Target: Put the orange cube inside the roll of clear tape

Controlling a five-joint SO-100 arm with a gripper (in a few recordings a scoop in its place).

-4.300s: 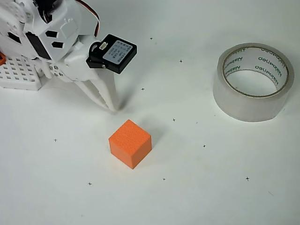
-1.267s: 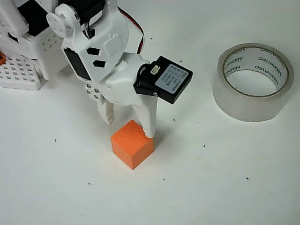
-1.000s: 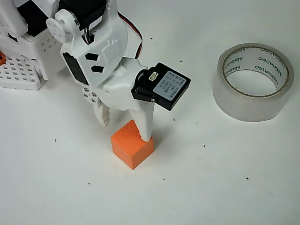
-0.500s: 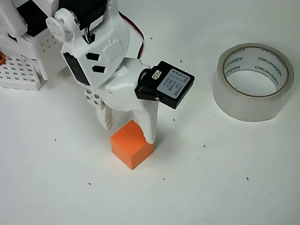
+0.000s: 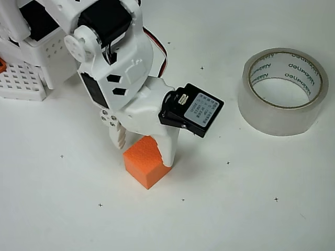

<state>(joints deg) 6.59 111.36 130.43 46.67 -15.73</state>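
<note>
The orange cube (image 5: 146, 166) rests on the white table, lower left of centre in the overhead view. My white gripper (image 5: 143, 152) reaches down over it and stands open, one finger at the cube's upper-left edge and the other (image 5: 168, 151) against its right corner. The arm hides the cube's far side. The roll of clear tape (image 5: 276, 121) lies flat at the upper right, hole up, well apart from the cube and gripper. Green lettering shows on its white core.
A white perforated block (image 5: 22, 83) with a tiny orange piece (image 5: 2, 65) at its edge sits at the far left beside the arm's base. Small black cross marks dot the white table (image 5: 235, 209). Open surface lies between cube and tape.
The arm came from the upper left down over the cube. In the last second it sank and shifted slightly right, so its fingers now flank the cube. The cube nudged a little; the tape stayed.
</note>
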